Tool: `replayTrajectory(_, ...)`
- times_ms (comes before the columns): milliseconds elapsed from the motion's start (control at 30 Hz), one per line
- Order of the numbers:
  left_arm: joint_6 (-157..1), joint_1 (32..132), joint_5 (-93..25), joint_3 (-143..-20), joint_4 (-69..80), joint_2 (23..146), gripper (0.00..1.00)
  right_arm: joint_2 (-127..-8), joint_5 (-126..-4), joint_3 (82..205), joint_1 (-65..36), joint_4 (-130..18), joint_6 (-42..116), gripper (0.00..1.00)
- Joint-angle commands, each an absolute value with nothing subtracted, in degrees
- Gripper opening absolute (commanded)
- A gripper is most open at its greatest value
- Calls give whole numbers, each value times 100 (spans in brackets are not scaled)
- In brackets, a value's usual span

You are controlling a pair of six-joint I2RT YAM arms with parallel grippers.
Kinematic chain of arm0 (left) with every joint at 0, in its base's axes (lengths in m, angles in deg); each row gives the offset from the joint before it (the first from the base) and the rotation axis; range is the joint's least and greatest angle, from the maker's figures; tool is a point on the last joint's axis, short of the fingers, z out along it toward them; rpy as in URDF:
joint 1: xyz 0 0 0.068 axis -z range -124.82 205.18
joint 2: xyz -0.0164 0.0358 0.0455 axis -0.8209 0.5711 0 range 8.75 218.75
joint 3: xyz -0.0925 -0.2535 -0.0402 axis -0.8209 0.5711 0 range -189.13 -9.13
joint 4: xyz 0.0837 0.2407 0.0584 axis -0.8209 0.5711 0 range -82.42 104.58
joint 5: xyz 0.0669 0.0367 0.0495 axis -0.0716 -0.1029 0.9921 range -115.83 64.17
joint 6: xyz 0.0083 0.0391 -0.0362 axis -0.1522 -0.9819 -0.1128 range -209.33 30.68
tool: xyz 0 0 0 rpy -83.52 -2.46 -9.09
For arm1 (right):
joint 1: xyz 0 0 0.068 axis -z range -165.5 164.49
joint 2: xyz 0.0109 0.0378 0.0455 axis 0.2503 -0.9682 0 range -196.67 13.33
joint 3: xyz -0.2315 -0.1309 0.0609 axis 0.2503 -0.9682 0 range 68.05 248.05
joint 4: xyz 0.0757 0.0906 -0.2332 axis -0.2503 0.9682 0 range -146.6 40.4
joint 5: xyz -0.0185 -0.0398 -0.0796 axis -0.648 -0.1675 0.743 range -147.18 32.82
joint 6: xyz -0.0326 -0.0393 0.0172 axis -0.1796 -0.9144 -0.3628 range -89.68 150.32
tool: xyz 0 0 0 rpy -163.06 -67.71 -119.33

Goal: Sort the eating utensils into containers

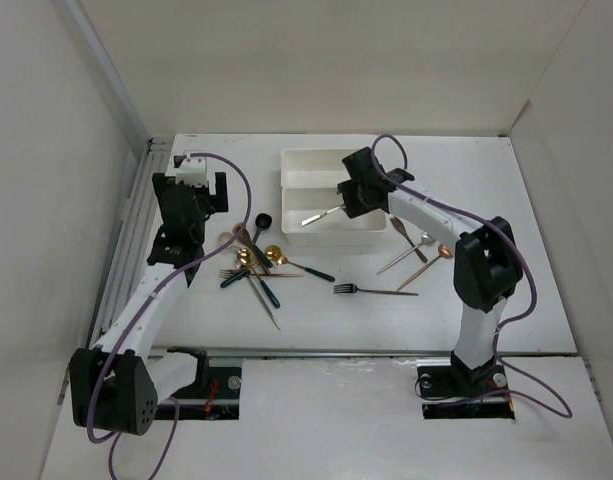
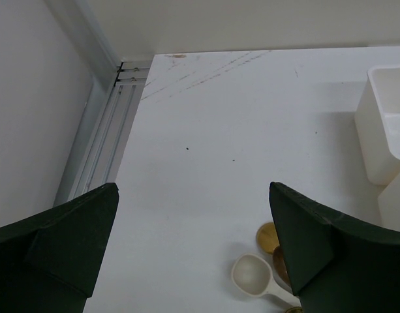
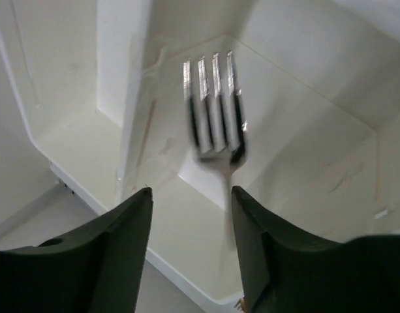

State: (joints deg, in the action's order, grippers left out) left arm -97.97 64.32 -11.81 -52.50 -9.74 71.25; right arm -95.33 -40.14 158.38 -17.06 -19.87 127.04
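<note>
— Utensils: where do they lie?

— Most are in a crossed pile (image 1: pixel 254 265) left of centre on the table (image 1: pixel 316 325), near the left gripper (image 1: pixel 191 200). A black fork (image 1: pixel 374 290) lies alone nearer the front edge. A few more (image 1: pixel 416 248) sit just right of the near tray (image 1: pixel 331 238), partly under the right forearm. One silver fork (image 1: pixel 321 215) is over that tray, at the right gripper (image 1: pixel 343 208).

— Is it gripped?

— The wrist view shows the right gripper (image 3: pixel 192 195) with its fingers (image 3: pixel 115 254) well apart. The silver fork (image 3: pixel 213 111) is blurred, tines pointing away, above the near tray's (image 3: pixel 304 130) floor. Its handle fades out beside one finger, and I cannot tell whether they touch.

— And the left claw?

— The left gripper (image 2: pixel 193 195) is spread wide with nothing between its fingers, above bare table (image 2: pixel 239 130).

— Edges?

— The far tray (image 1: pixel 316 165) touches the near one along their long sides, and both sit at the far middle. A metal rail (image 1: pixel 136 230) runs along the table's left edge against the wall (image 1: pixel 46 200). Walls also close the far and right sides.

— What does only the left wrist show?

— A gold spoon (image 2: pixel 268 236) and a pale spoon bowl (image 2: pixel 252 274) just ahead of its fingers, the rail (image 2: pixel 102 143) close by, and the trays' side walls (image 2: pixel 382 124) to the right.
</note>
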Motion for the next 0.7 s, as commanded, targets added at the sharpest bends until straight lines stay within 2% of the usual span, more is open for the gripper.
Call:
replayTrajectory(0,-9741,6405,-1107,-5193,-1184,6975,100,-9311,-4574,15569,-1592,-2442,12411,60)
replayTrajectory(100,-9793,6457,-1107,-5193,-1237,6975,100,-9066,-4576,15506,-1644,-2593,12209,76)
replayTrajectory(200,-9864,6458,-1107,-5193,-1237,6975,100,-8715,-4347,15761,-1697,-2689,11770,77)
replayTrajectory(267,-9864,6458,-1107,-5193,-1237,6975,100,-8450,-4007,15901,-1697,-2838,10796,77)
replayTrajectory(300,-9864,6458,-1107,-5193,-1237,6975,100,-8301,-3804,15972,-1758,-2917,10366,76)
replayTrajectory(333,-9864,6458,-1107,-5193,-1237,6975,100,-8004,-3567,15972,-1811,-2918,9291,74)
replayTrajectory(400,-9811,6458,-1107,-5193,-1237,6975,100,-7738,-2822,15789,-1716,-2605,8876,69)
replayTrajectory(433,-9811,6458,-1107,-5193,-1237,6975,100,-7485,-2704,15622,-1532,-1619,9102,62)
replayTrajectory(467,-9811,6458,-1176,-5193,-1298,6975,100,-7326,-2703,15360,-1295,-1200,9662,49)
replayTrajectory(500,-9811,6458,-1229,-5141,-1299,6975,100,-7133,-2982,14626,-797,-804,9824,43)
replayTrajectory(600,-9811,6458,-1431,-5141,-1351,6975,100,-6271,-3571,13296,-213,-1089,9922,41)
replayTrajectory(667,-9759,6458,-1546,-5141,-1351,6975,100,-5937,-4152,12266,183,-1570,9922,45)
